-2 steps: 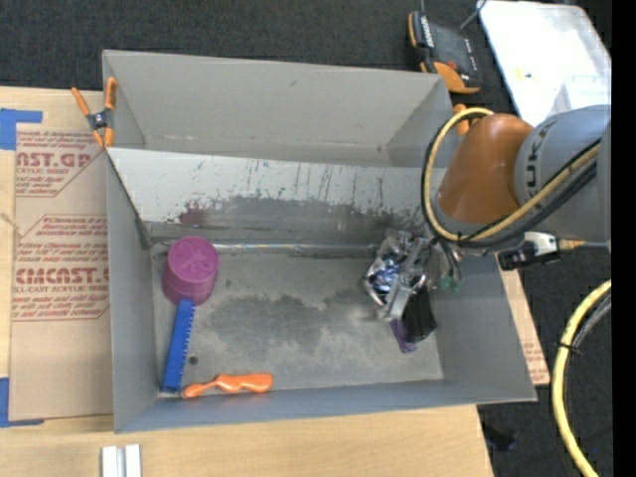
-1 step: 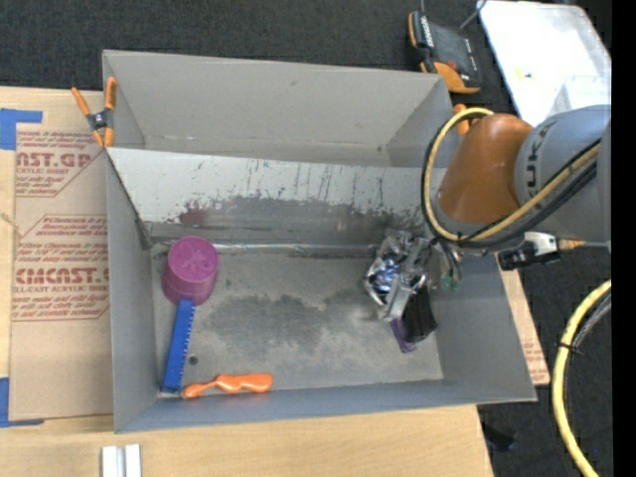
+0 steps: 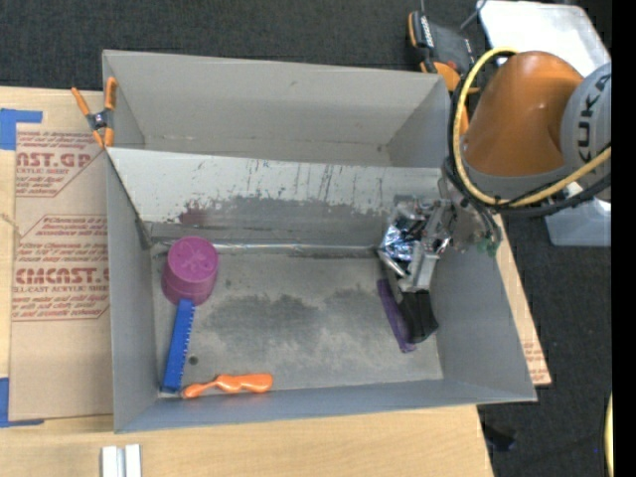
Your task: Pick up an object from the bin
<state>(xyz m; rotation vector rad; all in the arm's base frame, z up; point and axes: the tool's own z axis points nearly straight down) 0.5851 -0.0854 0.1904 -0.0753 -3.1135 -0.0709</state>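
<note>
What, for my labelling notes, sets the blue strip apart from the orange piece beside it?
The blue strip is straight and longer; the orange piece is shorter and wavy. The blue strip runs away from the near wall; the orange piece lies along it. Both lie flat at the view's left end of the bin.

On my feed, the grey metal bin [image 3: 288, 316] has a scuffed flat floor between sloping walls. Near its left wall sits a magenta plastic cup of round shape [image 3: 191, 268]. From just under it a blue toothed plastic strip [image 3: 180, 346] runs down toward the front-left corner. Along the front edge lies an orange elongated plastic piece [image 3: 231, 385], its left end just beside the strip's lower end. Over on the right, a slim purple stick [image 3: 394, 316] lies slanted on the floor, well apart from the other three.
</note>
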